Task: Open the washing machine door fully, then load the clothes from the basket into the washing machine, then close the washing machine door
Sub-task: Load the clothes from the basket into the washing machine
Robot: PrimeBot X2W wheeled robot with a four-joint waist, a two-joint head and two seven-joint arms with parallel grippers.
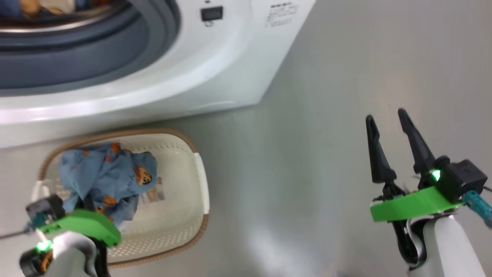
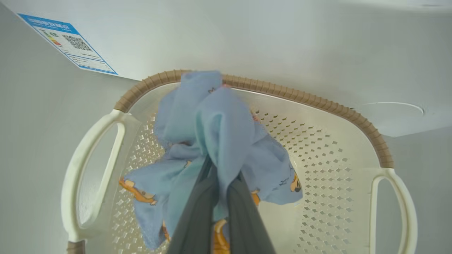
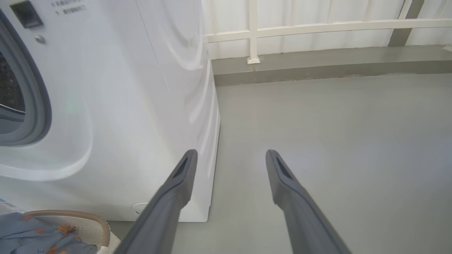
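One bundle of the clothes (image 2: 219,123), clamped by left hand (image 2: 222,176), in the basket (image 2: 317,102); right hand (image 1: 385,114) spread, empty.

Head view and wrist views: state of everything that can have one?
washing machine: opening uncovered, fabric in the drum.
basket: upright, holding one garment.
blue garment: bunched, clamped between the fingers.
left gripper: shut on the blue garment.
right gripper: open, empty.
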